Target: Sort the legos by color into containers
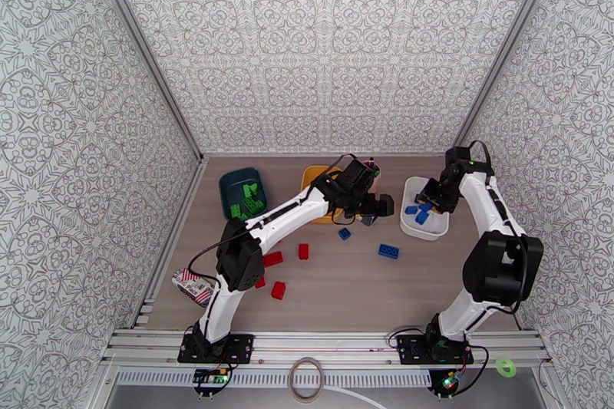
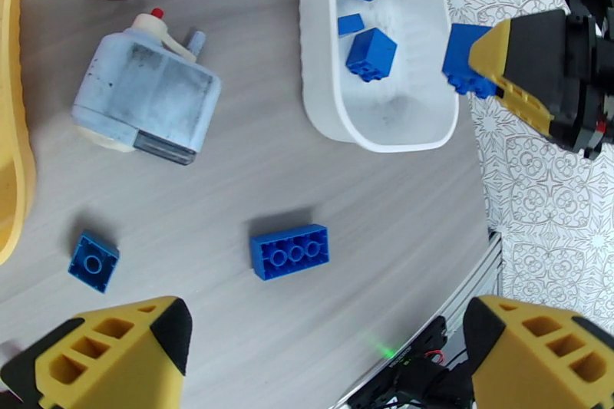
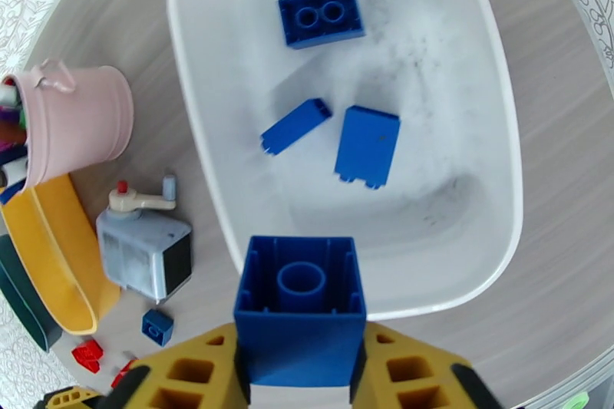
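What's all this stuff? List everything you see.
tubs: three, teal tub, yellow tub, white tub, far side
green legos: several, green, in teal tub
blue legos in tub: three, blue, white tub
loose blue legos: two, blue, mid-table
red legos: about four, red, beside left arm
box: one, white-grey, between yellow and white tubs
cup: one, pink, far side
packet: one, striped, near-left corner
left gripper: one, yellow-black, open above loose blue legos
right gripper: one, yellow-black, holding a blue lego over white tub

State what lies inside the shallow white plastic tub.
Three blue studded bricks lie on the floor of the white tub. The right gripper holds a fourth blue brick over the near rim, hiding the patch beneath.
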Controlling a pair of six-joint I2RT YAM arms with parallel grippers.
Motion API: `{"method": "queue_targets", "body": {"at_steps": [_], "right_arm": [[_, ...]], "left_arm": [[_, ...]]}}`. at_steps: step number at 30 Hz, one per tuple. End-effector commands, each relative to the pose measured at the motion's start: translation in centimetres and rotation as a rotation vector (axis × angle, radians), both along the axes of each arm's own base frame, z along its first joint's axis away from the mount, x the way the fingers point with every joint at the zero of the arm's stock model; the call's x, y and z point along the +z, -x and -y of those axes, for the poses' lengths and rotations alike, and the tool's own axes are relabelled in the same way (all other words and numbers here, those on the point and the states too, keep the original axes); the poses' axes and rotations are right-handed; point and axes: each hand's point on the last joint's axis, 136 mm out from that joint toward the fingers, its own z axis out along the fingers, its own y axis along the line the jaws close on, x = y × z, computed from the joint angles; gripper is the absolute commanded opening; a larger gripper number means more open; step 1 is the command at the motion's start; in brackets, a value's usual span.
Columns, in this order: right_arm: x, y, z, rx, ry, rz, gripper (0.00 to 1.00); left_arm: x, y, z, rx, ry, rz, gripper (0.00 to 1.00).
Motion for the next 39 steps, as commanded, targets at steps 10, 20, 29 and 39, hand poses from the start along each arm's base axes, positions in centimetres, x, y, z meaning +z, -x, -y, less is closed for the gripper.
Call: {"method": "queue_targets", "body": {"at_steps": [10, 20, 29, 39], "right_arm": [[1.2, 1.0, -0.7, 0.026, 0.003, 0.022, 0.71], [-0.6, 5.4, -7.4, 0.171, 0.015, -0.022, 0.83], [-5.6, 9.0, -10.9, 0.209, 0.027, -0.136, 0.87], [-10.7, 9.8, -12.1, 0.26, 0.083, -0.267, 0.88]], "left_arm": [[0.3, -1.7, -6.2, 0.142, -0.068, 0.042, 0.99], [0.2, -2.4, -13.4, 0.317, -0.113, 0.064, 0.99], [-0.8, -1.4, -18.2, 0.401, -0.133, 0.047, 0.99], [-2.6, 1.2, -20.2, 0.438, -0.137, 0.009, 0.99]]}}
